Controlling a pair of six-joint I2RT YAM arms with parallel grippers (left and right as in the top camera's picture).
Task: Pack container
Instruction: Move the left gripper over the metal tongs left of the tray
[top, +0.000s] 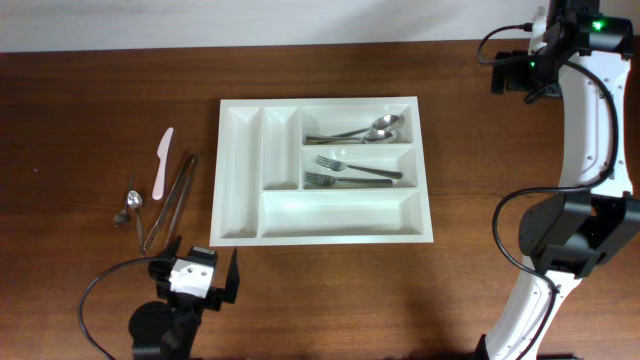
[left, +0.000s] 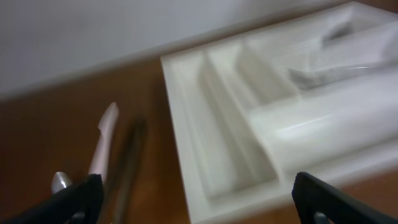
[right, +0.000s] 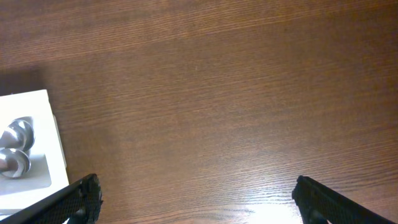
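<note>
The white container lies mid-table, with two spoons in its top right compartment and two forks in the one below. Its other compartments show nothing inside. Left of it lie a white plastic knife, metal tongs and two small spoons. My left gripper hangs open near the front edge, below these. In its blurred wrist view the left gripper holds nothing, with the container, knife and tongs ahead. My right gripper is open at the far right.
In the right wrist view the right gripper is over bare wood, with the container's corner and the spoon bowls at the left. The right arm's base stands at the front edge, right of centre. A white wall runs behind the table.
</note>
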